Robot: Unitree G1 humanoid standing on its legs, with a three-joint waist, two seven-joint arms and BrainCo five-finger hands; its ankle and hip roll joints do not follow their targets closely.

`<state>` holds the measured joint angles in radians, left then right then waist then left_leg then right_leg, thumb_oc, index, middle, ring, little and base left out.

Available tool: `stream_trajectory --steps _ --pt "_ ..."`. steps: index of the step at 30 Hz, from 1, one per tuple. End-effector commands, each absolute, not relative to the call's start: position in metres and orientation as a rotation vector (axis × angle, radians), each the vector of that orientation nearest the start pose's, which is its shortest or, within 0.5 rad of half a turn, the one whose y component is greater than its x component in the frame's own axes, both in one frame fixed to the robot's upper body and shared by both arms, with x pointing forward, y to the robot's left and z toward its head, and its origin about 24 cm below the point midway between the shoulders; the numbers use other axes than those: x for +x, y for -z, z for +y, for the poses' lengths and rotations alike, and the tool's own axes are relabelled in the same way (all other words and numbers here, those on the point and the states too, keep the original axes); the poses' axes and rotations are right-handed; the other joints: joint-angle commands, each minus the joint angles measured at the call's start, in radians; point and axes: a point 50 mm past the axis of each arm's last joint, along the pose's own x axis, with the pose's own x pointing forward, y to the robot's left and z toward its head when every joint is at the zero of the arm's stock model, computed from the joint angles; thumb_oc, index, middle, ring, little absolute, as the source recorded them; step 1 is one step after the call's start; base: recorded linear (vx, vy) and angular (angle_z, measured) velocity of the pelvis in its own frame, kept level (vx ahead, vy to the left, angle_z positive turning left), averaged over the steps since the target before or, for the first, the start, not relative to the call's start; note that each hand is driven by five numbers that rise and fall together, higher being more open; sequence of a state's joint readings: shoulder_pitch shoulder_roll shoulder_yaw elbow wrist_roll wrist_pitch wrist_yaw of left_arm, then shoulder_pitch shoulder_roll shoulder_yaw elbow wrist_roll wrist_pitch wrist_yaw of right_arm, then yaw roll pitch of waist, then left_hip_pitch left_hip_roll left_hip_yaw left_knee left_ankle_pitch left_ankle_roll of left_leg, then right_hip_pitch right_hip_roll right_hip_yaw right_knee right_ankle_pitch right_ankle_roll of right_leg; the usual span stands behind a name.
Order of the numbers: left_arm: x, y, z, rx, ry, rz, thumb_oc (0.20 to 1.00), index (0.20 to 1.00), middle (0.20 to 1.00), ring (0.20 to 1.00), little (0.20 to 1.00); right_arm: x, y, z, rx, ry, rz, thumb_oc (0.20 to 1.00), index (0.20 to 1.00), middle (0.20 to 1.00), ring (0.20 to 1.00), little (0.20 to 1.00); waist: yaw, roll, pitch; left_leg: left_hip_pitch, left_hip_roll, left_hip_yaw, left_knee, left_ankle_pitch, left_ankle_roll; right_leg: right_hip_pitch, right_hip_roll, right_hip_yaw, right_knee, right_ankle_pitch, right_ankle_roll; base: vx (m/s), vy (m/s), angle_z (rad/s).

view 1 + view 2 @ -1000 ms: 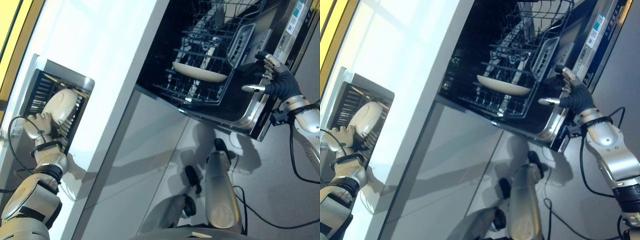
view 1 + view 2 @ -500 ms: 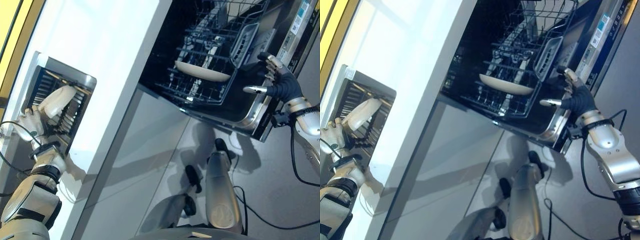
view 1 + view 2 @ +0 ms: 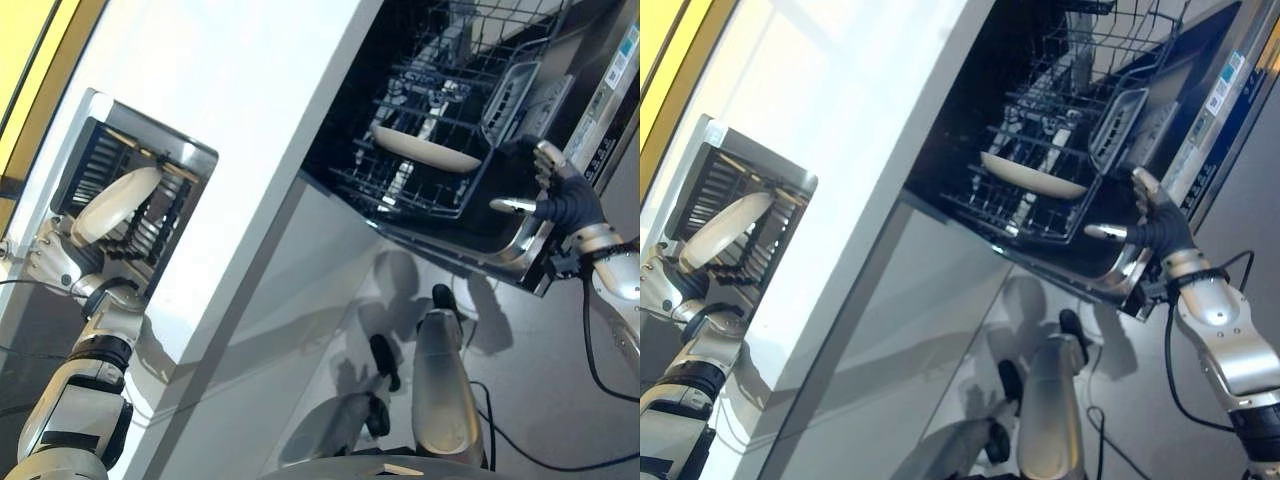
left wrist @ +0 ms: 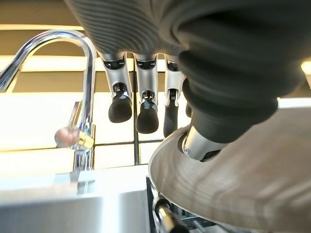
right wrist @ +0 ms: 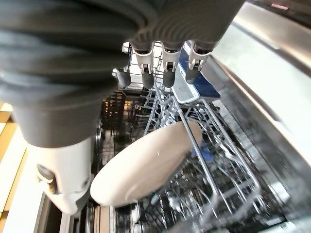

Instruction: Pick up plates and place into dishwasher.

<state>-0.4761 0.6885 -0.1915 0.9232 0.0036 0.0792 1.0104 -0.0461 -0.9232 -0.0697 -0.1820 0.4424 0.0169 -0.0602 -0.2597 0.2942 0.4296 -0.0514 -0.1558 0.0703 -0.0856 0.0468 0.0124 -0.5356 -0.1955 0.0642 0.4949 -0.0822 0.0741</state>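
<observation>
Plate (image 3: 115,203) pinched at its rim in my left hand (image 3: 52,265) — stiff, slick, breakable; right hand (image 3: 552,190) open by the dishwasher rack (image 3: 440,110).

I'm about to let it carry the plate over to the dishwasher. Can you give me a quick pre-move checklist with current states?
1. Left hand gripping the plate: ok, thumb pressed on its face in the left wrist view.
2. Plate clear of the drying rack: cannot tell, it sits close over the slats.
3. Dishwasher door open: ok.
4. Lower rack has room: ok; one plate in rack, free slots around it.
5. Right hand clear of the rack: ok, open beside the door edge, holding nothing.
6. Faucet out of the path: cannot tell.
</observation>
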Motion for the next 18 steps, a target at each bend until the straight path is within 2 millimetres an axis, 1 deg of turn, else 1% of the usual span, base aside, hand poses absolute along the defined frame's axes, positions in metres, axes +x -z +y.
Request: stream_trajectory --steps 1,6,13,18 --pt "0.278 -0.039 0.332 0.841 -1.117 0.159 0.2 0.2 0.2 0.2 0.2 0.237 -0.195 -0.263 -0.484 -0.058 -0.401 1.0 1.0 1.0 1.0 1.0 -0.037 -0.04 -0.041 0.04 0.005 -0.052 0.013 0.025 -0.046 0.037 0.062 -0.002 -0.285 0.236 0.017 -0.01 -0.008 0.1" --pt "0.259 -0.026 0.342 0.857 -1.118 0.218 0.2 0.2 0.2 0.2 0.2 0.228 -0.184 -0.267 -0.474 -0.06 -0.369 1.0 1.0 1.0 1.0 1.0 -0.022 -0.037 -0.09 0.078 0.003 -0.055 0.016 0.009 -0.038 0.116 0.053 -0.02 -0.32 0.231 0.022 0.01 -0.017 0.15" --pt "0.229 -0.01 0.355 0.959 -1.105 0.277 0.2 0.2 0.2 0.2 0.2 0.215 -0.167 -0.272 -0.45 -0.058 -0.315 1.0 1.0 1.0 1.0 1.0 0.003 -0.027 -0.172 0.131 0.001 -0.072 0.013 -0.004 -0.029 0.247 0.042 -0.054 -0.369 0.208 0.03 0.03 -0.034 0.15" --pt "0.213 -0.002 0.357 1.046 -1.062 0.281 0.2 0.2 0.2 0.2 0.2 0.208 -0.159 -0.275 -0.429 -0.049 -0.285 1.0 1.0 1.0 1.0 1.0 0.021 -0.024 -0.22 0.159 -0.001 -0.084 0.007 -0.014 -0.024 0.337 0.029 -0.085 -0.412 0.191 0.037 0.02 -0.035 0.1"
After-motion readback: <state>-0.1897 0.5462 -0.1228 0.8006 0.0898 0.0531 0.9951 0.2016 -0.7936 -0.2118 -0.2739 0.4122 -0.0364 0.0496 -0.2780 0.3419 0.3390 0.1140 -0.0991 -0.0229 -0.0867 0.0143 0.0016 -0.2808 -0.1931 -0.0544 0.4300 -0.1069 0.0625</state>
